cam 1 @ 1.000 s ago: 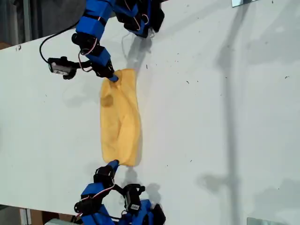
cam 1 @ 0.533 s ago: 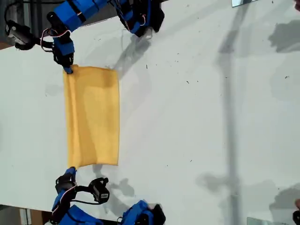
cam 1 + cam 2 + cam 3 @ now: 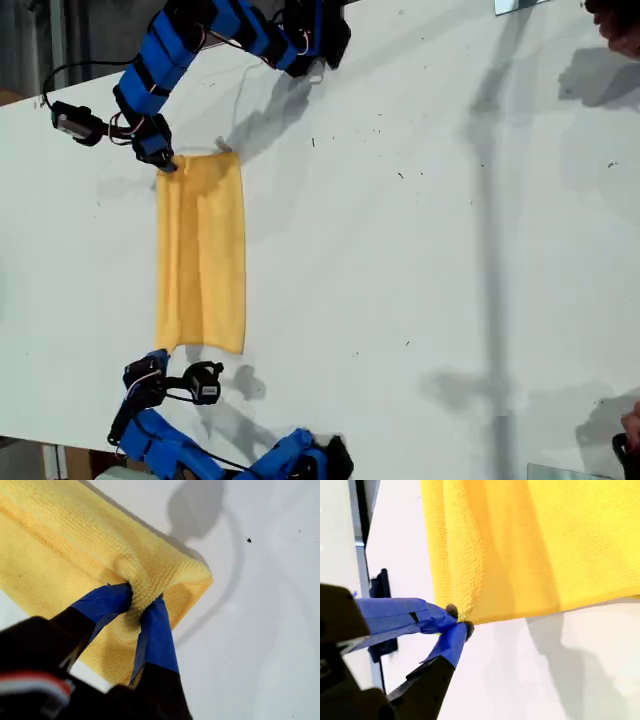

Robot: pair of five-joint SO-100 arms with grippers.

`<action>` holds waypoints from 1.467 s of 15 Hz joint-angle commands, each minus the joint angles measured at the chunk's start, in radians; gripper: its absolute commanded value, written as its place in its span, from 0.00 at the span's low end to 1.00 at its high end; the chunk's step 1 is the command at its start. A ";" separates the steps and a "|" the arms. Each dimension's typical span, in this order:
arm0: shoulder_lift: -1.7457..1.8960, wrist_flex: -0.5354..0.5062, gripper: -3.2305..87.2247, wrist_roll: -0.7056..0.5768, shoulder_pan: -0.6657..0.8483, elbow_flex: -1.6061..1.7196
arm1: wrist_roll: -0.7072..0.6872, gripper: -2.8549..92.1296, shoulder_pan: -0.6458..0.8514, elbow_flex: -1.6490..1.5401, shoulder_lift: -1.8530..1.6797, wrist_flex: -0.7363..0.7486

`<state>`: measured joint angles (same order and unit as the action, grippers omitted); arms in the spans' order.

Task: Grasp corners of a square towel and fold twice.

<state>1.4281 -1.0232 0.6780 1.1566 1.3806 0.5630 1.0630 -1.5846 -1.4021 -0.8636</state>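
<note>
The yellow-orange towel [image 3: 200,250] lies as a long folded strip at the exterior view's left, running from its top toward its bottom. My first gripper [image 3: 168,163] is shut on the strip's upper left corner; its blue-taped fingertips [image 3: 150,625] pinch the fuzzy cloth [image 3: 75,540] just inside the hem. My second gripper [image 3: 160,355] is shut on the lower left corner. There the cloth [image 3: 530,545] is raised a little and throws a shadow on the table. The two right-hand corners [image 3: 238,348] lie free.
The white table [image 3: 420,250] stretches wide to the exterior view's right, marked with small dark specks. Both blue arm bases [image 3: 310,35] stand at the table's edges. Part of a person [image 3: 615,25] shows at the exterior view's right corners.
Both grippers dragged the bunched towel toward the exterior view's left and stretched it into a strip. Since then they have come back slightly right, and the strip is narrower.
</note>
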 commanded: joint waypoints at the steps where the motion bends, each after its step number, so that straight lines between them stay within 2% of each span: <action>1: 0.132 -0.002 0.02 0.002 -0.011 0.071 | -0.018 0.03 -0.017 -0.018 -0.133 -0.031; 3: 0.278 0.000 0.02 0.018 -0.052 0.232 | -0.011 0.03 -0.060 -0.137 -0.265 -0.040; 8: 0.413 0.115 0.02 0.055 -0.115 0.548 | 0.057 0.03 -0.183 -0.420 -0.393 -0.002; 13: 0.414 0.143 0.02 0.041 -0.126 0.581 | 0.069 0.03 -0.179 -0.456 -0.373 0.028; 14: 0.414 0.130 0.04 0.032 -0.129 0.572 | 0.078 0.12 -0.179 -0.462 -0.371 0.029; 16: 0.419 0.127 0.17 0.015 -0.140 0.565 | 0.078 0.32 -0.183 -0.459 -0.370 0.028; 17: 0.420 0.115 0.20 0.015 -0.138 0.555 | 0.078 0.34 -0.175 -0.459 -0.373 0.023; 22: 0.479 0.092 0.15 0.009 -0.121 0.572 | 0.081 0.38 -0.135 -0.485 -0.431 0.000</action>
<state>1.8362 -0.9173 0.6903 1.0293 1.9712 0.6335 0.9066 -2.0724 -1.7533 -0.8575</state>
